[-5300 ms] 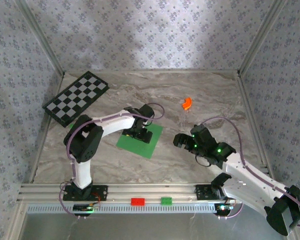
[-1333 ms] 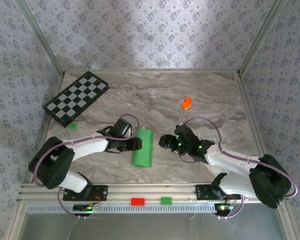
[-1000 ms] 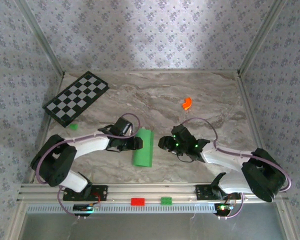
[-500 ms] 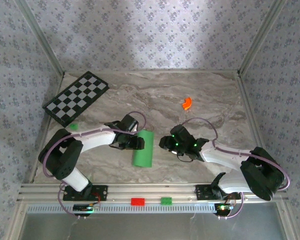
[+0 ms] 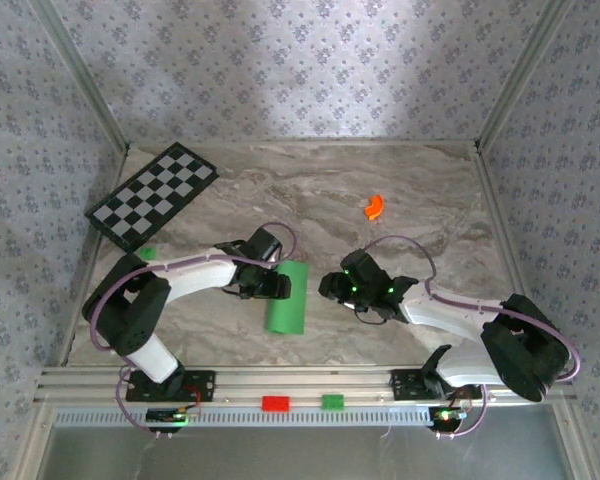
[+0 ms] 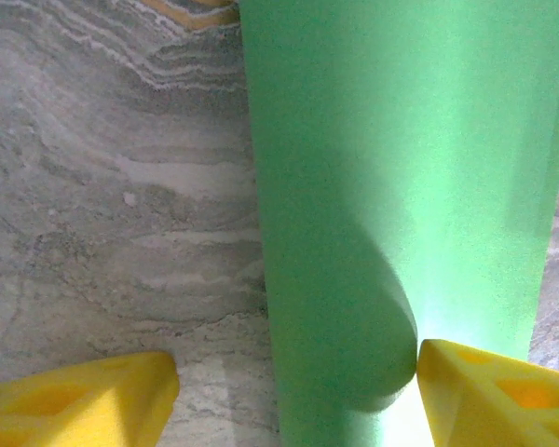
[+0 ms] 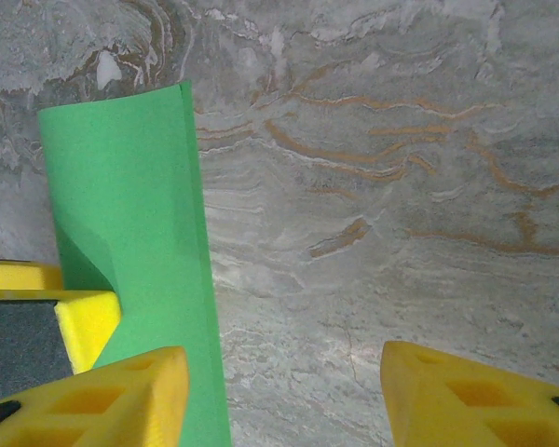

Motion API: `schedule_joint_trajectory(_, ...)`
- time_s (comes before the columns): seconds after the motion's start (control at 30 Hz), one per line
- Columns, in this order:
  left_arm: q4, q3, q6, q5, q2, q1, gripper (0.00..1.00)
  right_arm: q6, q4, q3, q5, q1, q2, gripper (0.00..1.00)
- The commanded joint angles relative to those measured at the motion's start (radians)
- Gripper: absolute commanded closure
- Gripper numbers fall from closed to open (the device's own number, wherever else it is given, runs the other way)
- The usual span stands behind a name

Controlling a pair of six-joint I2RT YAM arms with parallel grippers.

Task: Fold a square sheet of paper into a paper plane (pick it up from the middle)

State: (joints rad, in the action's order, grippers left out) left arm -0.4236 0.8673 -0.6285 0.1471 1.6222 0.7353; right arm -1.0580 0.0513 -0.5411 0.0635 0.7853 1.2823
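At mid-table (image 5: 410, 190), the curled-over paper (image 5: 286, 297) lies between my grippers: left gripper (image 5: 272, 286) spread wide, one finger touching it; right gripper (image 5: 330, 286) parted, empty, just beside.

**Both arms, seen from above and from the wrists.** The left arm (image 5: 195, 268) extends low from its base. Its elbow is swung out to the left and its forearm runs rightward, nearly level. The left hand (image 5: 274, 286) points right with its jaws spread wide. In the left wrist view its yellow fingers (image 6: 79, 400) sit at the two lower corners, well apart. The right arm (image 5: 450, 312) is folded at the right, with its forearm running leftward. The right hand (image 5: 332, 285) points left, jaws likewise parted, and its yellow fingertips (image 7: 475, 391) stand wide apart. The two hands face each other, near but not touching.
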Motion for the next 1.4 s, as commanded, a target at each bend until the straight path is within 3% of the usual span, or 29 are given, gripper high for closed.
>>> schedule_joint_trajectory(0.0,0.1,-0.025,0.001,0.003,0.1,0.009,0.28,-0.014,0.037,0.0,-0.011,-0.004,-0.018,0.42)
schedule_joint_trajectory(0.37,0.076,0.01,0.048,0.025,0.178,0.016,0.26,-0.023,0.056,-0.002,-0.017,-0.006,-0.016,0.41)
schedule_joint_trajectory(1.03,0.082,0.035,0.009,-0.015,0.192,0.039,0.24,-0.033,0.034,0.009,-0.004,-0.001,-0.007,0.4)
schedule_joint_trajectory(1.23,0.096,0.034,-0.004,-0.005,0.191,0.039,0.24,0.021,-0.048,-0.012,0.083,0.01,0.042,0.5)
schedule_joint_trajectory(1.37,0.098,0.036,-0.006,-0.006,0.191,0.04,0.24,0.045,-0.078,-0.061,0.119,0.032,0.121,0.72)
